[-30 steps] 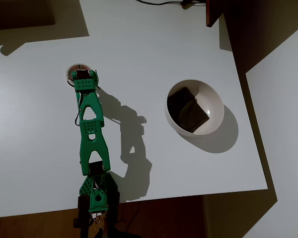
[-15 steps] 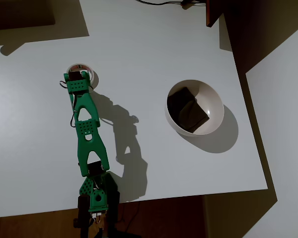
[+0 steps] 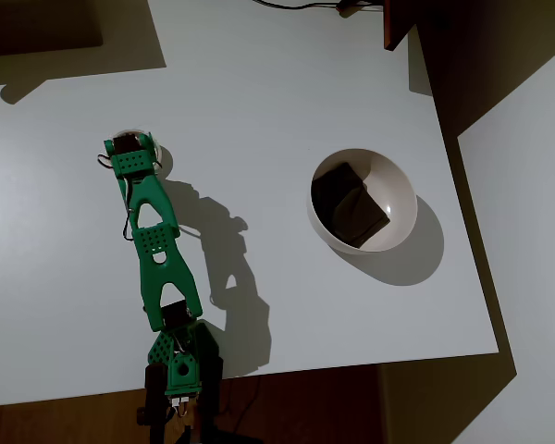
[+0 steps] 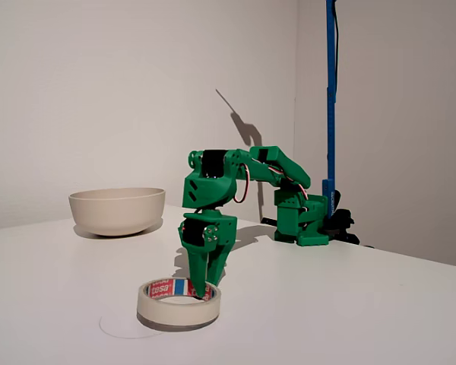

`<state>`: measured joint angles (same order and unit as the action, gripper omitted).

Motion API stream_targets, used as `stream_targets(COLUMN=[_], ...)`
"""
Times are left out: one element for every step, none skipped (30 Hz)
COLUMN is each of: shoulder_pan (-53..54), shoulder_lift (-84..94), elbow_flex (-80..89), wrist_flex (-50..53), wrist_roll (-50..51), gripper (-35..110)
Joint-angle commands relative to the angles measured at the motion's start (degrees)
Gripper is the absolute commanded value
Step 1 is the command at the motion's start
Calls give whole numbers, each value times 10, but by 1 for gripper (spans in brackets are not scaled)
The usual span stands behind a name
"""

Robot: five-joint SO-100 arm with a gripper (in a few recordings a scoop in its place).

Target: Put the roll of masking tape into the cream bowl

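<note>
Tape: we see the roll of masking tape (image 4: 178, 303) lying flat on the white table (image 3: 259, 92) in the fixed view, with red and blue print on its inner core; from overhead just a sliver of it (image 3: 154, 139) shows past the green arm's head.
Bowl: the cream bowl (image 3: 363, 199) sits well apart from the tape, toward the right of the overhead view, with a dark square patch inside (upright, rim up).
Open room: we find bare tabletop between tape and bowl; the bowl is nearer the table's right edge, the tape nearer the left side, neither at an edge.
Arm: the green arm (image 3: 157, 250) reaches from its base at the near edge across to the tape, wrist bent downward.
Gripper: the gripper (image 4: 207, 289) points straight down at the tape's wall, one tip inside the ring, the other outside.
Jaws: they stand nearly shut; we cannot tell whether they grip the ring.
</note>
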<state>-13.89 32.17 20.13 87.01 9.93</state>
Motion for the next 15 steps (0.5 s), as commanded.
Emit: stream_targets(shoulder_pan=[-3, -3, -3, -3, -2, -2, -2, -1, 0, 2, 3, 3, 4, 4, 4], shoulder_lift=[18, 18, 21, 26, 33, 43, 54, 69, 85, 103, 121, 139, 156, 174, 190], elbow_flex=[-33, -33, -33, -33, -33, -33, -33, -33, -33, -33, -33, -33, -33, -33, -33], wrist_flex=[-1, -3, -4, -5, -7, -7, -7, -7, -5, -3, 2, 7, 12, 18, 25], wrist_roll=[0, -2, -3, -3, -3, -3, -2, 1, 4, 8, 11, 15, 17, 21, 26], gripper=[-8, -8, -8, -8, -8, -8, -8, -8, -8, -8, -8, -8, -8, -8, -8])
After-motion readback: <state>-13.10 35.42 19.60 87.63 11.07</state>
